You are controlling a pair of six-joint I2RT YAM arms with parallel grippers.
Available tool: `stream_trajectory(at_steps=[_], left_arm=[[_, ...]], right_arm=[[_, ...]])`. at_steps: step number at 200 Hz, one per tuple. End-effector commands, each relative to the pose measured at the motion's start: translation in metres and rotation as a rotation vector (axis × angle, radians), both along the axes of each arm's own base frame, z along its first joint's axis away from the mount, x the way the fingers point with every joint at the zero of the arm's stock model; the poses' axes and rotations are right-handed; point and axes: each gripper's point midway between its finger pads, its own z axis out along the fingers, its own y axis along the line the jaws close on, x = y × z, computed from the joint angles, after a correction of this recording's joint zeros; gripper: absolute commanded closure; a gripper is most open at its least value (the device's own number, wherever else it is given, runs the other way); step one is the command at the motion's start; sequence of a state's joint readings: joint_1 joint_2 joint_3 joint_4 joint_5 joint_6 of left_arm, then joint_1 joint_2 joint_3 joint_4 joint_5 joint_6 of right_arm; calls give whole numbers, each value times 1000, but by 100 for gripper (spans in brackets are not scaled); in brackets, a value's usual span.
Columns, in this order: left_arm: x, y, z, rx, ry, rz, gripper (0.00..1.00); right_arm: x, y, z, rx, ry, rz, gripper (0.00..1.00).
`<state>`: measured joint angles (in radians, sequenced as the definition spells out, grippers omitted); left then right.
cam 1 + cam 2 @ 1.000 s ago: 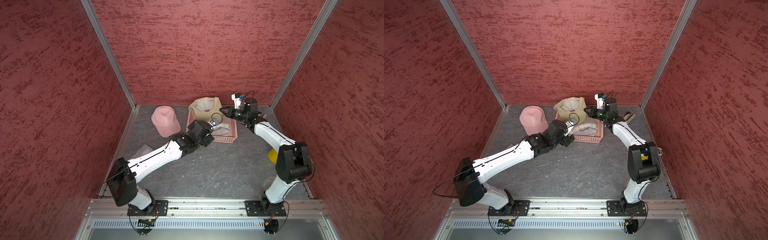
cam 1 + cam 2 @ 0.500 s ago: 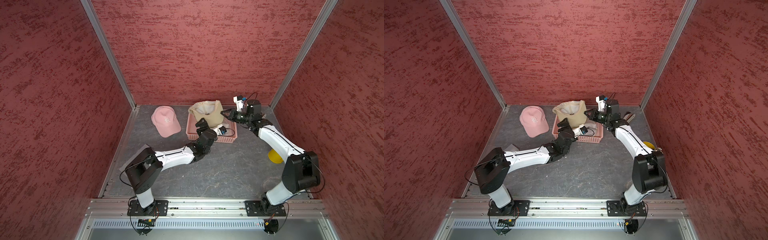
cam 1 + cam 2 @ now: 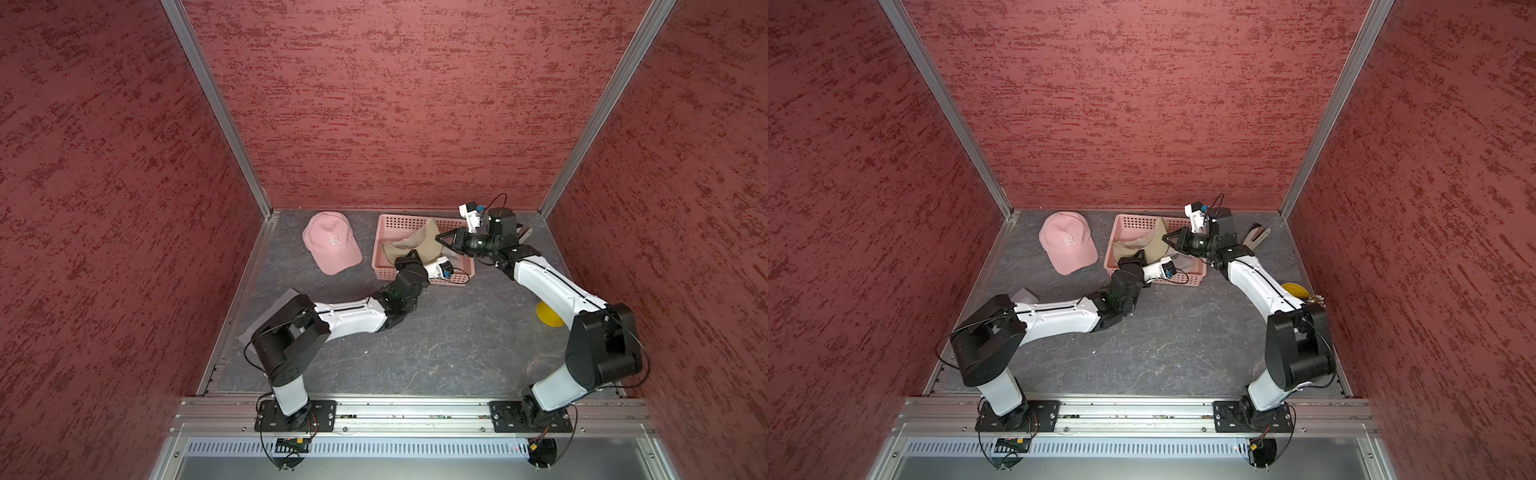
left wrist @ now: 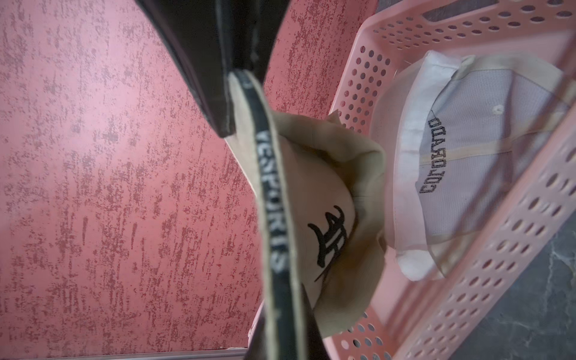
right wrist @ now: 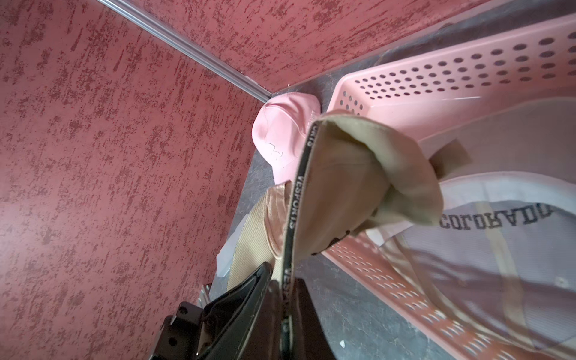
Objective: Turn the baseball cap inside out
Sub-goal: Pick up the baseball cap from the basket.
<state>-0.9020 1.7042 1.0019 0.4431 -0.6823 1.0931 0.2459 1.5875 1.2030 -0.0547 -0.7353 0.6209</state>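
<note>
The tan baseball cap (image 3: pixel 411 245) (image 3: pixel 1144 245) hangs low over the pink basket (image 3: pixel 415 218), stretched between my two grippers. Its black printed sweatband (image 4: pixel 269 202) faces out, and the crown (image 4: pixel 327 218) (image 5: pixel 358 187) sags to one side with a black emblem showing. My left gripper (image 3: pixel 407 257) (image 3: pixel 1133 257) (image 4: pixel 286 311) is shut on the band at the near end. My right gripper (image 3: pixel 439 240) (image 3: pixel 1166 240) (image 5: pixel 285 280) holds the far end of the same band, its fingers close on either side.
A pink cap (image 3: pixel 330 243) lies on the floor left of the basket. A pale grey cap with lettering (image 4: pixel 483 156) lies inside the basket. A yellow disc (image 3: pixel 548 313) sits by the right wall, a grey sheet (image 3: pixel 282 299) by the left wall, and a wooden tool (image 3: pixel 1258 235) behind the right arm.
My left gripper, open before, has reached over to the cap and shut on its band. The cap has come down from above the basket's back rim to just over the basket.
</note>
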Motion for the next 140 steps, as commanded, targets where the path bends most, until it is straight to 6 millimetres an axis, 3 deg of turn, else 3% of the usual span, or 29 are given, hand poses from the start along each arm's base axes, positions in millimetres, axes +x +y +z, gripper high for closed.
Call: stream_trajectory(at_steps=[1, 23, 48, 69, 85, 117, 140], left_arm=[[-7, 4, 35, -242, 57, -19, 100], [4, 31, 51, -378, 118, 63, 100], [12, 60, 59, -552, 251, 126, 100], [23, 93, 62, -712, 342, 252, 100], [23, 107, 73, -853, 395, 294, 100], [18, 113, 83, -1076, 537, 321, 100], [16, 106, 88, -1091, 568, 315, 100]], right_arm=[[3, 2, 23, 38, -105, 17, 52], [3, -4, 49, 47, -192, 1, 41], [2, -27, 70, -16, -270, -92, 31], [4, -35, 62, -78, -256, -110, 29], [3, -33, 48, -102, -229, -92, 30], [-2, -9, 18, -251, -242, -100, 31], [-2, 16, 17, -296, -276, -105, 30]])
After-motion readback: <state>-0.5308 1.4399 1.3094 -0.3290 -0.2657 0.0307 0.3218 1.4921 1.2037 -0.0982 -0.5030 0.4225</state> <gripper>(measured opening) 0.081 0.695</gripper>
